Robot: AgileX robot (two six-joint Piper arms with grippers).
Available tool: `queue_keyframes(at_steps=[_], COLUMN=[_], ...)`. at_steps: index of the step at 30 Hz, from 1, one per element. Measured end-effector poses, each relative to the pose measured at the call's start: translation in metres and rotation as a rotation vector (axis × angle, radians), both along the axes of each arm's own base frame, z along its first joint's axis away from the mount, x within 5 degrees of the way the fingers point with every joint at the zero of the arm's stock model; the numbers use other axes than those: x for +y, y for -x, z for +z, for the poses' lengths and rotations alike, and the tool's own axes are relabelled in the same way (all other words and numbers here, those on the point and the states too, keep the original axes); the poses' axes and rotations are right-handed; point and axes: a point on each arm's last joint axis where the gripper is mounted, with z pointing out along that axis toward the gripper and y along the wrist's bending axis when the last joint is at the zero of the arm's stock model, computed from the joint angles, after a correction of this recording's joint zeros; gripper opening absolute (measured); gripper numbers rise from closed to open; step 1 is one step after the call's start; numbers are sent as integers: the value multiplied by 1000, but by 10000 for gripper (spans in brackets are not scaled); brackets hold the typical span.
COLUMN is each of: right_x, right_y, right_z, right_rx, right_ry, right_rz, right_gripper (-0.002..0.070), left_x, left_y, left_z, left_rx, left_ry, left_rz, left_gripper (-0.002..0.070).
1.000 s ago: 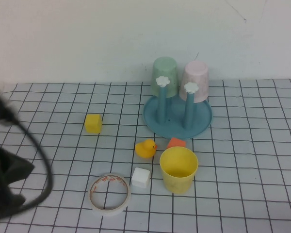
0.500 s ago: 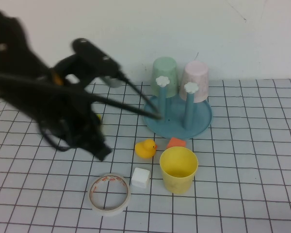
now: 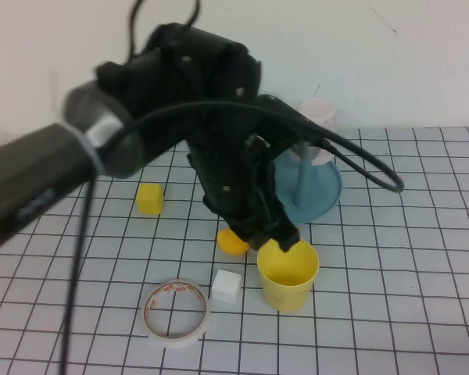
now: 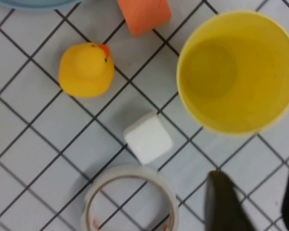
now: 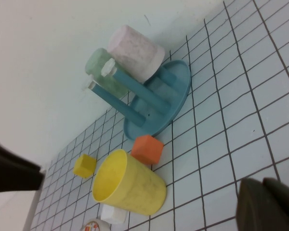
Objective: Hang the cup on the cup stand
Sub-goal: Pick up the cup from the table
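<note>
Tape roll (image 3: 177,312) and white cube (image 3: 227,285) sit nearest; the cup (image 3: 288,273) stands upright, mouth up, just beyond. Left gripper (image 3: 285,234) hovers over its rim, fingers (image 4: 221,202) parted, empty. Cup stand (image 3: 316,191) behind; right gripper (image 5: 267,207) closed, off to the side.

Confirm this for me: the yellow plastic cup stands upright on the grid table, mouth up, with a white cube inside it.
Not quite. The yellow plastic cup is upright and mouth up, but empty; the left wrist view looks straight into it. The white cube sits on the table beside it, apart from the cup.
</note>
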Motion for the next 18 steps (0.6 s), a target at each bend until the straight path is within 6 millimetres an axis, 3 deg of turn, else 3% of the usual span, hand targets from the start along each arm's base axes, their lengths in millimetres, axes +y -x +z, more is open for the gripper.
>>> queue_keyframes(at_steps=[6, 11, 18], right_x=[0, 0, 0], right_y=[0, 0, 0], right_z=[0, 0, 0], right_rx=[3, 3, 4], right_ry=[6, 6, 8], right_rz=[5, 5, 7], right_gripper=[-1, -1, -1], left_x=[-23, -29, -35], left_y=[-23, -33, -41], left_z=[-32, -57, -75], left_rx=[77, 102, 101], left_ry=[5, -28, -25], left_rz=[81, 136, 175], left_gripper=[466, 493, 494])
